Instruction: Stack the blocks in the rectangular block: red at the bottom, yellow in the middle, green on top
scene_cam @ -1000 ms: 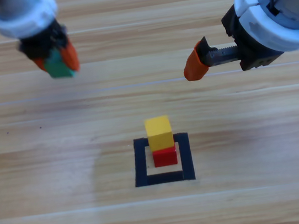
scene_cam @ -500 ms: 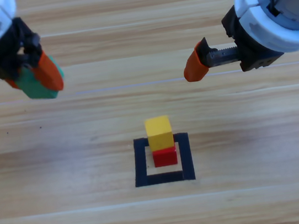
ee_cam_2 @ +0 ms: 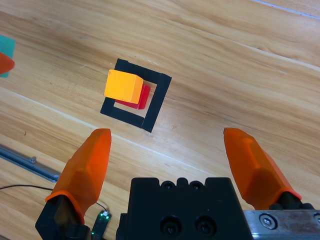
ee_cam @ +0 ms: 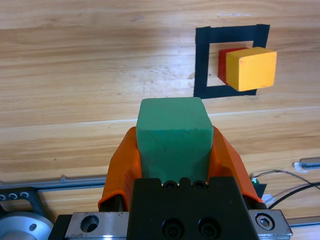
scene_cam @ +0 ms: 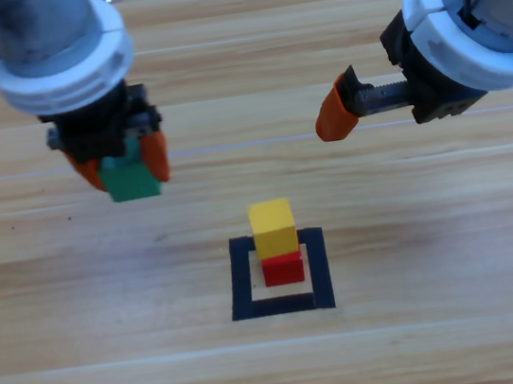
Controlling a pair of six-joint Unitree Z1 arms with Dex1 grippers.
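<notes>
Left gripper (scene_cam: 126,167) shifted right, one green cube (scene_cam: 130,177), two cubes stacked

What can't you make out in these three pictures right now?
- Red cube: its top is covered by the yellow cube in every view.
- Black tape frame: part of its far side is hidden behind the stack in the high view.
- Green cube: its sides are covered by the left gripper's fingers.

Green (scene_cam: 130,177), yellow (scene_cam: 273,227), red (scene_cam: 284,268) cubes
</notes>
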